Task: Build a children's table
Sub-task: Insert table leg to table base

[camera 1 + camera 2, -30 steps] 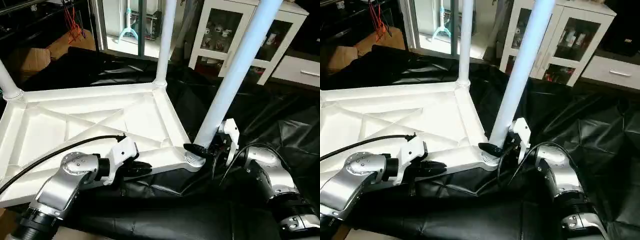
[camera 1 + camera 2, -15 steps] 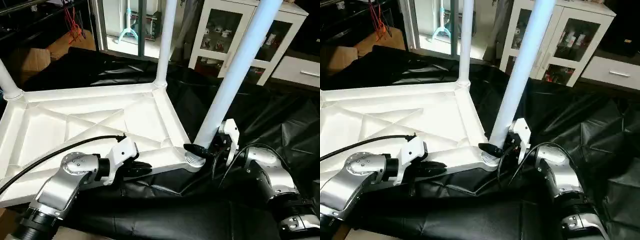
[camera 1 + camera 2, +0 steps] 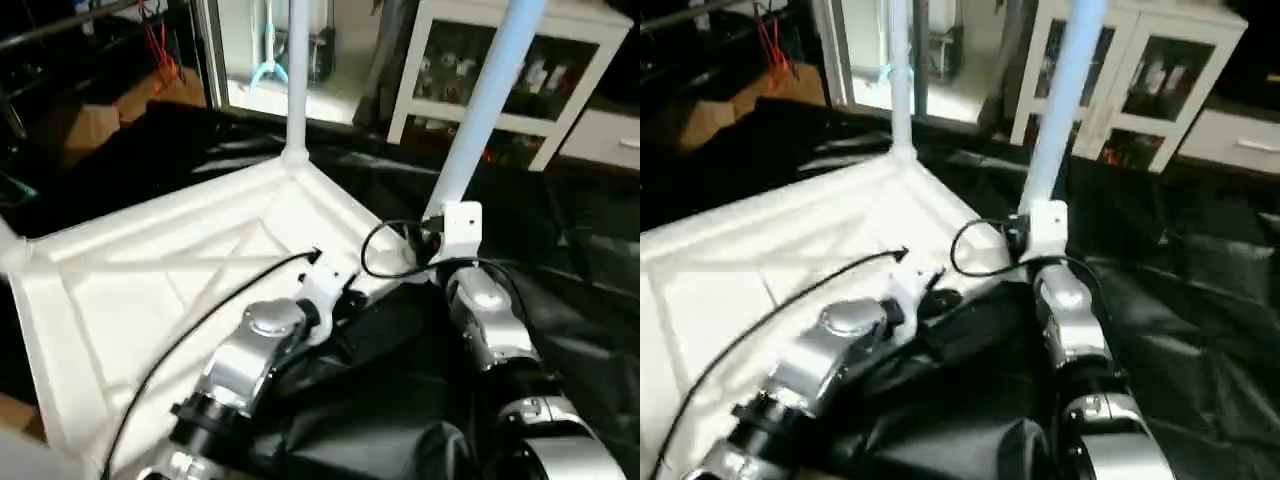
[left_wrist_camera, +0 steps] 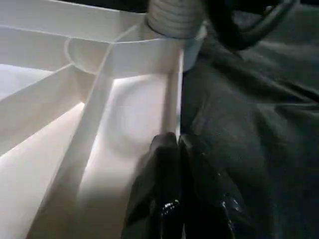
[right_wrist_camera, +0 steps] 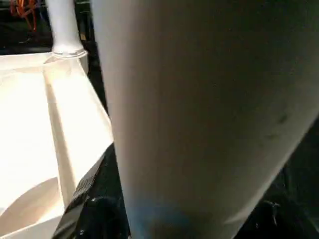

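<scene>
The children's table lies upside down on black sheeting, its white ribbed tabletop (image 3: 150, 290) facing up. One white leg (image 3: 297, 70) stands in the far corner socket. Another leg (image 3: 485, 100) rises from the near right corner, and my right gripper (image 3: 428, 243) is shut on its lower end. In the right wrist view that leg (image 5: 199, 109) is right up against the camera, with a black finger (image 5: 94, 199) beside it. My left gripper (image 4: 175, 144) is shut on the tabletop's thin rim (image 4: 178, 99), a short way from the ribbed corner socket (image 4: 174, 15).
Black sheeting (image 3: 580, 260) covers the floor around the table. A white glass-door cabinet (image 3: 560, 60) stands behind on the right, and a cardboard box (image 3: 85, 125) at the back left. A black cable (image 3: 200, 320) runs along my left forearm.
My arms have turned the table, and its near right corner has moved toward the back. Both grippers keep their holds, the left on the rim and the right on the leg.
</scene>
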You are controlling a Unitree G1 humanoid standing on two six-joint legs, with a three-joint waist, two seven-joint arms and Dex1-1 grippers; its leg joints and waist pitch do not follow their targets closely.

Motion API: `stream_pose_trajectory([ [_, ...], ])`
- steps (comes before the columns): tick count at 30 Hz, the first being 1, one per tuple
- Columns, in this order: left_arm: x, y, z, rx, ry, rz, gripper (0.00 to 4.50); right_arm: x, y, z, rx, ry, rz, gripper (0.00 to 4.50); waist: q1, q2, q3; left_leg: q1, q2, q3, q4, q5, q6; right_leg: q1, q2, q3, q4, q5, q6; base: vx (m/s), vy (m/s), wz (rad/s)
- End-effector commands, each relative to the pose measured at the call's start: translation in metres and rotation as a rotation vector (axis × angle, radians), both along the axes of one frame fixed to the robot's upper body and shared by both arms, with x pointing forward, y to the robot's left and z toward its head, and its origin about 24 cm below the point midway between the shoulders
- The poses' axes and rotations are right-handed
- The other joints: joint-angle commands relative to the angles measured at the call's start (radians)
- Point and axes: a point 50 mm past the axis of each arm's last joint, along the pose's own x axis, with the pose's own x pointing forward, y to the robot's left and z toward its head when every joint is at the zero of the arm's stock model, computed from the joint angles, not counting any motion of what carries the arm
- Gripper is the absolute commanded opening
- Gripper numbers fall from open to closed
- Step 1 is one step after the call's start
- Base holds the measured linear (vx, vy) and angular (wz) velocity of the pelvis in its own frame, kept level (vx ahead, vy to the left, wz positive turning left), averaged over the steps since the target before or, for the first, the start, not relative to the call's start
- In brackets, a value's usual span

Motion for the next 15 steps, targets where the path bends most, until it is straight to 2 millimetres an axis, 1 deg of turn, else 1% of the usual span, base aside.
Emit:
stream_pose_trajectory([
  [1, 0.010, 0.021, -0.007, 0.054, -0.004, 0.160, 0.00, -0.033, 0.026, -0.059, 0.011, 0.269, 0.096, 1.91, -0.004, 0.005, -0.012, 0.002, 0.055, -0.030, -0.065, -0.192, 0.005, 0.002, -0.070, 0.041, -0.084, 0.013, -0.166, 0.000, 0.000, 0.00],
  [2, 0.010, 0.022, -0.008, 0.057, -0.003, 0.166, 0.00, -0.033, 0.027, -0.059, 0.009, 0.266, 0.091, 1.91, -0.004, 0.005, -0.012, 0.002, 0.055, -0.030, -0.065, -0.192, 0.005, 0.002, -0.070, 0.041, -0.084, 0.013, -0.166, 0.000, 0.000, 0.00],
  [4, 0.011, 0.021, -0.008, 0.061, -0.001, 0.178, 0.00, -0.032, 0.028, -0.059, 0.003, 0.263, 0.073, 1.91, -0.006, 0.006, -0.010, 0.004, 0.056, -0.030, -0.067, -0.215, -0.002, -0.001, -0.070, 0.041, -0.087, -0.014, -0.176, 0.000, 0.000, 0.00],
  [6, 0.012, 0.021, -0.009, 0.069, 0.002, 0.197, 0.00, -0.030, 0.032, -0.059, 0.001, 0.260, 0.034, 1.91, -0.009, 0.005, -0.008, 0.006, 0.057, -0.031, -0.070, -0.242, -0.010, -0.004, -0.071, 0.041, -0.091, -0.057, -0.177, 0.000, 0.000, 0.00],
  [9, 0.011, 0.023, -0.008, 0.065, -0.004, 0.174, 0.00, -0.029, 0.033, -0.057, 0.046, 0.255, 0.016, 1.90, -0.012, 0.005, -0.006, 0.007, 0.057, -0.033, -0.075, -0.295, -0.021, -0.010, -0.072, 0.042, -0.097, -0.140, -0.162, 0.000, 0.000, 0.00],
  [10, 0.010, 0.023, -0.006, 0.056, -0.014, 0.143, 0.00, -0.028, 0.034, -0.056, 0.083, 0.250, 0.020, 1.90, -0.014, 0.005, -0.006, 0.006, 0.058, -0.034, -0.076, -0.303, -0.023, -0.011, -0.072, 0.042, -0.098, -0.150, -0.158, 0.000, 0.000, 0.00],
  [12, 0.006, 0.028, -0.005, 0.038, -0.015, 0.076, 0.00, -0.028, 0.038, -0.052, 0.165, 0.247, 0.073, 1.90, -0.014, 0.006, -0.009, 0.005, 0.058, -0.035, -0.076, -0.301, -0.019, -0.011, -0.072, 0.044, -0.096, -0.132, -0.154, 0.000, 0.000, 0.00],
  [13, 0.006, 0.028, -0.005, 0.038, -0.015, 0.076, 0.00, -0.028, 0.038, -0.052, 0.165, 0.247, 0.073, 1.90, -0.015, 0.006, -0.008, 0.002, 0.059, -0.035, -0.076, -0.287, -0.013, -0.009, -0.071, 0.043, -0.093, -0.094, -0.158, 0.000, 0.000, 0.00],
  [14, 0.004, 0.033, -0.005, 0.039, -0.018, 0.047, 0.00, -0.028, 0.038, -0.050, 0.196, 0.245, 0.114, 1.90, -0.018, 0.006, -0.009, -0.001, 0.058, -0.034, -0.076, -0.272, -0.011, -0.007, -0.070, 0.043, -0.091, -0.070, -0.162, 0.000, 0.000, 0.00],
  [15, -0.003, 0.048, -0.002, 0.050, -0.047, -0.074, 0.00, -0.029, 0.034, -0.045, 0.242, 0.247, 0.239, 1.90, -0.020, 0.007, -0.010, -0.003, 0.058, -0.034, -0.075, -0.250, -0.001, -0.003, -0.070, 0.042, -0.088, -0.028, -0.168, 0.000, 0.000, 0.00],
])
